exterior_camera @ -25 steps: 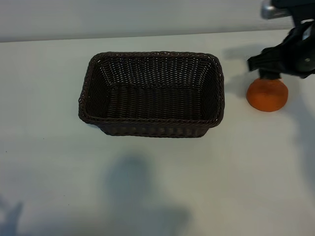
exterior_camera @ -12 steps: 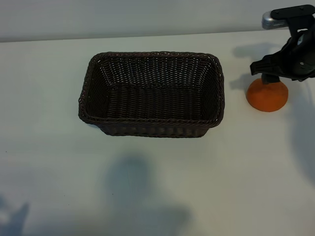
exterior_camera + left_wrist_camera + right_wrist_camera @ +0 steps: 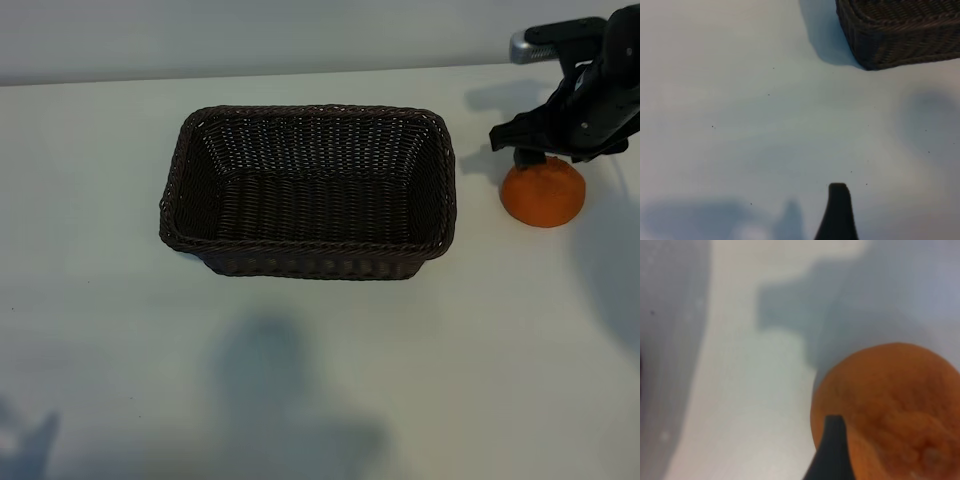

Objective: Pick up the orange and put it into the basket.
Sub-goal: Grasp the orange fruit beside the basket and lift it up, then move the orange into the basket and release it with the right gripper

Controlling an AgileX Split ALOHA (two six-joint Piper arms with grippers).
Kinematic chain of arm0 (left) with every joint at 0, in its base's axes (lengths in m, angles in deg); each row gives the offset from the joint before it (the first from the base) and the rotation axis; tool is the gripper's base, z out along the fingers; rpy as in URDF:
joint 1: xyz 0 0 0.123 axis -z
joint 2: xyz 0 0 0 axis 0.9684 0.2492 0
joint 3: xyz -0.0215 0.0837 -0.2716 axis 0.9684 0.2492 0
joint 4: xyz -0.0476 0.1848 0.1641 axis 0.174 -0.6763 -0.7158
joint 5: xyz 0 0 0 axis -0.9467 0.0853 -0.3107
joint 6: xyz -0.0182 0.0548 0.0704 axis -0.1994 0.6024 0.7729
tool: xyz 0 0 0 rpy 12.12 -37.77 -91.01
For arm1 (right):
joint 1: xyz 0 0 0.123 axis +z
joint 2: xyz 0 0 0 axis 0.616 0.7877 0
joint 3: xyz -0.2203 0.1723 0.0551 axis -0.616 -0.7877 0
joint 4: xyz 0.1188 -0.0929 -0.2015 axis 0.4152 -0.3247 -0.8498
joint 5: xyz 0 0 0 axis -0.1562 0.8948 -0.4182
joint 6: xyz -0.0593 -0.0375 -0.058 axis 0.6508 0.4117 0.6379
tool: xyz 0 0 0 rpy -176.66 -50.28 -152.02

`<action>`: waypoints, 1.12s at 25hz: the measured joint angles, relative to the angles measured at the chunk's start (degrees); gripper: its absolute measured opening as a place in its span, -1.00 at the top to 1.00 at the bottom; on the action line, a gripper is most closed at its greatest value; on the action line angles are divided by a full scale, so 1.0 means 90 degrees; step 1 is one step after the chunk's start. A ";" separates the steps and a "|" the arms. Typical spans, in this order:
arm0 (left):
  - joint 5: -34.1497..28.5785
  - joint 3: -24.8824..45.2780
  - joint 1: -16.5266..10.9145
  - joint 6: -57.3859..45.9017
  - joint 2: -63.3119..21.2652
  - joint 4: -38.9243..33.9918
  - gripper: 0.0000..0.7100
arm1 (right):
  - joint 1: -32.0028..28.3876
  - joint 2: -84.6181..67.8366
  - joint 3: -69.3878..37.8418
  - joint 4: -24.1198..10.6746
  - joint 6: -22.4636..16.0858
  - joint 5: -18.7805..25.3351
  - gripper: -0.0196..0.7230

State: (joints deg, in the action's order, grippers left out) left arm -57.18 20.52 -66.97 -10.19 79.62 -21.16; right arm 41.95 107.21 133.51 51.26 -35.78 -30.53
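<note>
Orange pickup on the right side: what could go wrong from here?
1. The right pincer is open just above the orange, and its one visible finger sits at the fruit's edge; closing off-centre could squeeze the round fruit out sideways.
2. The orange rests free on the table, so a nudge may roll it.
3. The basket has raised walls; a low carry could clip its rim.

My gripper (image 3: pixel 548 140) is black, with a silver cap on the arm behind it. The orange (image 3: pixel 542 192) is matte orange. The basket (image 3: pixel 308 262) is dark brown wicker weave. The table (image 3: pixel 100 330) is plain white.
</note>
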 joint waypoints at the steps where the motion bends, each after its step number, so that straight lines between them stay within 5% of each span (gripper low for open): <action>1: 0.0000 0.0000 0.0000 0.0000 0.0000 0.0000 -0.66 | 0.0000 0.0074 0.0000 -0.0005 0.0000 -0.0023 -0.64; 9: 0.0000 0.0000 0.0000 0.0000 0.0000 0.0000 -0.66 | 0.0000 0.0529 0.0007 -0.0083 -0.0006 -0.0101 -0.48; 14: 0.0000 0.0000 0.0000 -0.0009 0.0000 0.0000 -0.66 | 0.0000 0.0529 0.0056 -0.0271 -0.0106 0.0005 0.51; 16: 0.0000 0.0000 0.0000 -0.0022 0.0000 0.0000 -0.66 | 0.0000 0.0518 0.0062 -0.0402 -0.0129 0.0031 0.70; 22: 0.0000 0.0000 0.0000 -0.0022 0.0000 0.0000 -0.66 | 0.0000 0.0203 0.0076 -0.0580 -0.0137 0.0464 0.71; 28: 0.0000 0.0000 0.0000 -0.0022 0.0000 0.0000 -0.66 | 0.0000 -0.0624 0.0424 -0.0568 -0.0142 0.1645 0.72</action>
State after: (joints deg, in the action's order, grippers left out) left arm -57.18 20.52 -66.97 -10.39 79.62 -21.16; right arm 41.95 101.59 137.33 46.15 -37.07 -15.73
